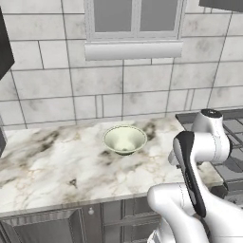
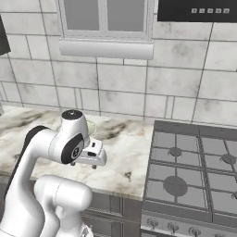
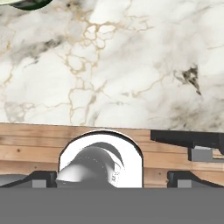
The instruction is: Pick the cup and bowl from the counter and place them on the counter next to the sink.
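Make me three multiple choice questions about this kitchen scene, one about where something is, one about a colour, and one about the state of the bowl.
1. Where is the bowl?
A. on the stove
B. on the counter below the window
C. on the floor

2. What colour is the bowl?
A. pale cream-green
B. bright blue
C. black

3. What state is the bowl in?
A. upside down
B. held in the gripper
C. upright and empty

Answers:
1 B, it sits on the marble counter beneath the window, left of the stove.
2 A, its inside shows pale cream-green.
3 C, its open inside faces up with nothing in it.
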Robot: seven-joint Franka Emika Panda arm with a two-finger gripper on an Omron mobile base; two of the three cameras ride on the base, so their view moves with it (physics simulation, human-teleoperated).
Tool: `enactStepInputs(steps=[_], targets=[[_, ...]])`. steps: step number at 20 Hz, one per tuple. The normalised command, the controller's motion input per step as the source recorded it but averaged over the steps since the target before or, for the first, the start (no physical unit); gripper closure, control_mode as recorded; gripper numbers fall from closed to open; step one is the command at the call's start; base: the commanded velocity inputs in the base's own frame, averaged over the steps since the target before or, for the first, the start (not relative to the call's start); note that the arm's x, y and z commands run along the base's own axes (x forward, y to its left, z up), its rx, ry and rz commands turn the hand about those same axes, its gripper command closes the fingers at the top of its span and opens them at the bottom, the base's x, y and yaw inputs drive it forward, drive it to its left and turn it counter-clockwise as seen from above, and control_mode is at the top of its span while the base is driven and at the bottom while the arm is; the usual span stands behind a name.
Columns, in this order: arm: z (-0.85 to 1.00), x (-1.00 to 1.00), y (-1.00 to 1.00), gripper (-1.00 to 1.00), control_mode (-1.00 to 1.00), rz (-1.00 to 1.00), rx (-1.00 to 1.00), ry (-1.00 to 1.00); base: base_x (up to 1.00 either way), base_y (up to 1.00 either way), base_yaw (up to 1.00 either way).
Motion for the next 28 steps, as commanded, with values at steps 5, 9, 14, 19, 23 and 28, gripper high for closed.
enactStepInputs(steps=[5,9,14,19,23,28], targets=[[0.0,0.0,0.0,-1.0,-1.0,0.0,0.0,0.0,0.0,0.0,0.0],[0.0,-0.03,0.0,-1.0,-1.0,0.0,0.0,0.0,0.0,0.0,0.0],[0.08,-0.22,0.0,-1.0,-1.0,0.0,0.04,-0.11,0.0,0.0,0.0],[0.28,-0.08,0.01,-1.0,-1.0,-0.05,0.13,-0.24,0.0,0.0,0.0],[0.41,0.0,0.06,-1.0,-1.0,-0.06,0.2,-0.27,0.0,0.0,0.0],[0.32,0.05,0.34,-1.0,-1.0,-0.05,0.11,-0.14,0.0,0.0,0.0]])
